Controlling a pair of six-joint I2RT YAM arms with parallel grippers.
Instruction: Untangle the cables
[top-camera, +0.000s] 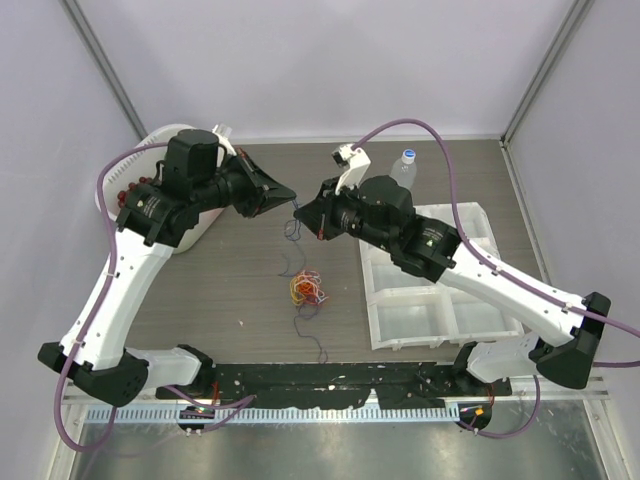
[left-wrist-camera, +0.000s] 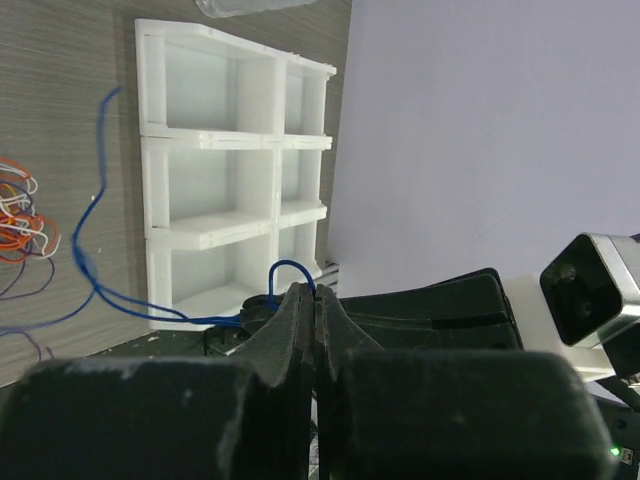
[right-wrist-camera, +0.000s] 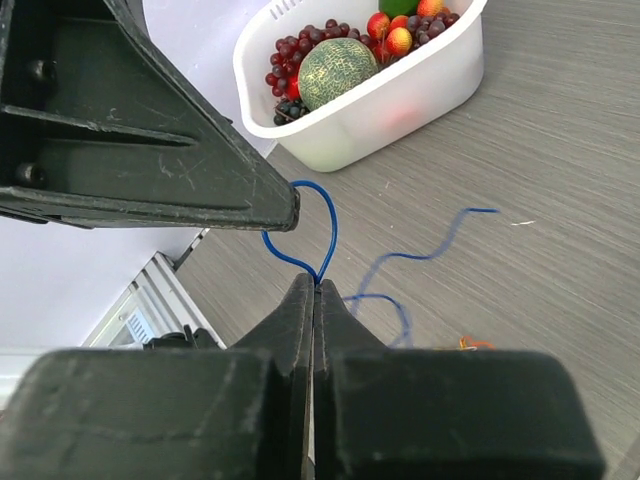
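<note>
Centre of the top view: the left gripper (top-camera: 291, 196) and the right gripper (top-camera: 303, 212) meet tip to tip. Each has its jaws fully closed on the same blue cable (right-wrist-camera: 322, 215), and a short loop arches between them. Its free length trails over the table (top-camera: 230, 280) beside the tangled cables (top-camera: 307, 288), lower centre. White tray (top-camera: 430, 300) at right; fruit basket (right-wrist-camera: 400, 110) at upper left.

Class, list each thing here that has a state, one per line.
left hand, shut on the blue cable
right hand, shut on the blue cable
blue cable, pinched between both hands, lifted
cable tangle, knotted, unheld
tray, compartments empty
basket, filled with fruit
</note>
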